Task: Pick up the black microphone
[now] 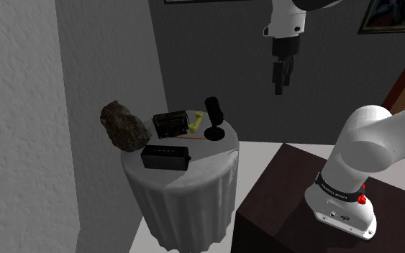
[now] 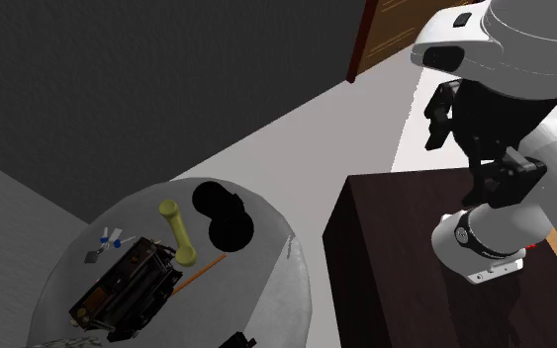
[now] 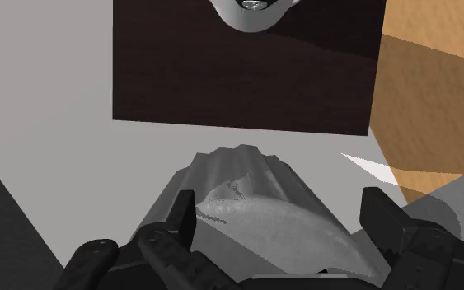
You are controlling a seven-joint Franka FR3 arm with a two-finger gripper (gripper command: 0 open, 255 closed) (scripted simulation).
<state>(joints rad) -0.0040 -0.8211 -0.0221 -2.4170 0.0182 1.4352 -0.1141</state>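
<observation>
The black microphone (image 1: 214,118) stands upright on its round base near the far edge of a small round table (image 1: 193,180) draped in a white cloth. From above it shows as a dark head and base (image 2: 222,217). My gripper (image 1: 281,86) hangs high in the air, well to the right of and above the microphone in the shoulder view, pointing down. It also appears at the upper right of the second exterior view (image 2: 442,117). In the wrist view the fingers (image 3: 180,216) stand wide apart with nothing between them, over the table's cloth edge (image 3: 246,210).
On the table lie a dark rock (image 1: 124,126), a black flat box (image 1: 165,155), a dark open device (image 1: 170,123), a yellow-green handle (image 2: 177,229) and an orange pencil (image 2: 199,271). My dark brown stand (image 1: 294,194) sits beside the table. Grey walls rise behind.
</observation>
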